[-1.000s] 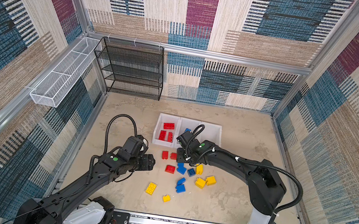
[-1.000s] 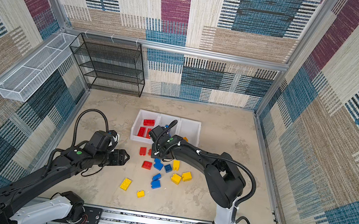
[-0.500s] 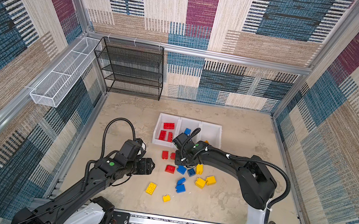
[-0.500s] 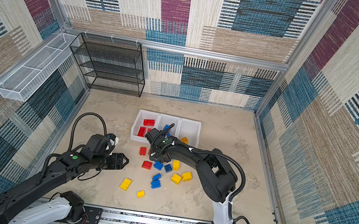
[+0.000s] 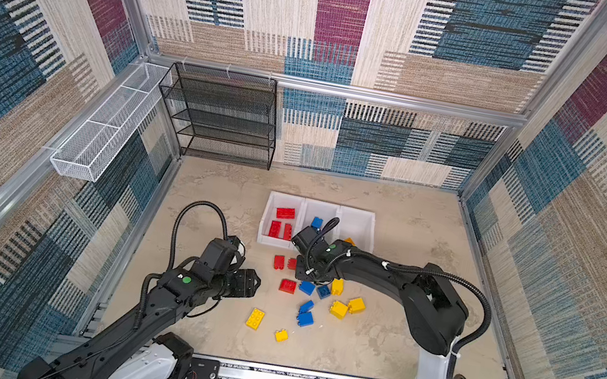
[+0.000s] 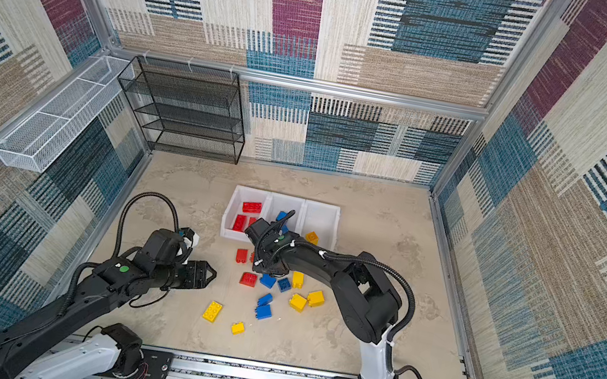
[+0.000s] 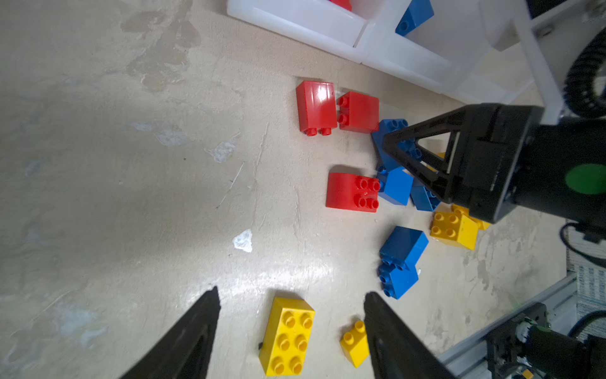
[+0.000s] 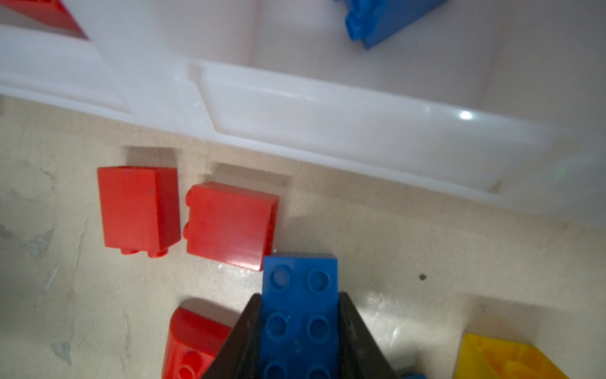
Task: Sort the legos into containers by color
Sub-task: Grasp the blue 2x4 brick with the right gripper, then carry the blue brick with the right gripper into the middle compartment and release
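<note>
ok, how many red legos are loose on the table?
3. One red brick and a second red brick side by side before the bins; a curved red brick farther out. Right arm may hide more.

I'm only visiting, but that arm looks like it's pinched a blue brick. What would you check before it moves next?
1. Grip: right gripper shut on the blue oblong brick, clamped on both long sides: ok.
2. Neighbour: the red brick has a corner meeting the held brick's; touching or apart: cannot tell.
3. Target: the middle bin holds a small blue brick, with room left: ok.
4. Left gripper open, well apart from the right gripper: ok.
5. Sorting finished: not ok, loose legos of all three colours lie on the table.
</note>
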You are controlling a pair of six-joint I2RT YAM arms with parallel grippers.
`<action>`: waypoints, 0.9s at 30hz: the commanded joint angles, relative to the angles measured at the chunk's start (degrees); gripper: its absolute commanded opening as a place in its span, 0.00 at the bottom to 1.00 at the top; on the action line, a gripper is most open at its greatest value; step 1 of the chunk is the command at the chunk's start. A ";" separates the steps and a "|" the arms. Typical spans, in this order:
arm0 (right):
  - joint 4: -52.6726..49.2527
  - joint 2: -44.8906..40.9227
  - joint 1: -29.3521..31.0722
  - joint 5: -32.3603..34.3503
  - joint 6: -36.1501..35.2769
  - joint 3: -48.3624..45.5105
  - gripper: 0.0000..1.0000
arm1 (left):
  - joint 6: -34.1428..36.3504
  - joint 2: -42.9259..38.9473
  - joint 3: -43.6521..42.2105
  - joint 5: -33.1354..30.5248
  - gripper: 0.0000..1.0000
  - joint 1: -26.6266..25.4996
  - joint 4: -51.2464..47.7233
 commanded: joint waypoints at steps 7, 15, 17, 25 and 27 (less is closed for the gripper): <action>-2.95 -6.67 -1.04 5.00 -4.73 6.69 0.34 | -2.44 -2.26 -0.99 0.02 0.73 0.01 -1.67; 0.65 -2.78 -7.47 2.44 -10.06 13.50 0.34 | -3.03 -0.48 0.17 0.54 0.72 0.06 -1.62; 1.03 -0.55 -8.37 1.73 -11.01 16.02 0.34 | -3.59 -0.39 0.38 0.50 0.72 0.00 -1.63; 2.45 5.77 -10.33 -0.57 -12.33 19.47 0.34 | -4.30 -0.58 0.32 -0.33 0.72 -0.19 -1.89; 3.11 6.30 -10.68 -1.13 -12.23 19.60 0.34 | -4.45 -0.71 0.23 -0.51 0.72 -0.20 -1.88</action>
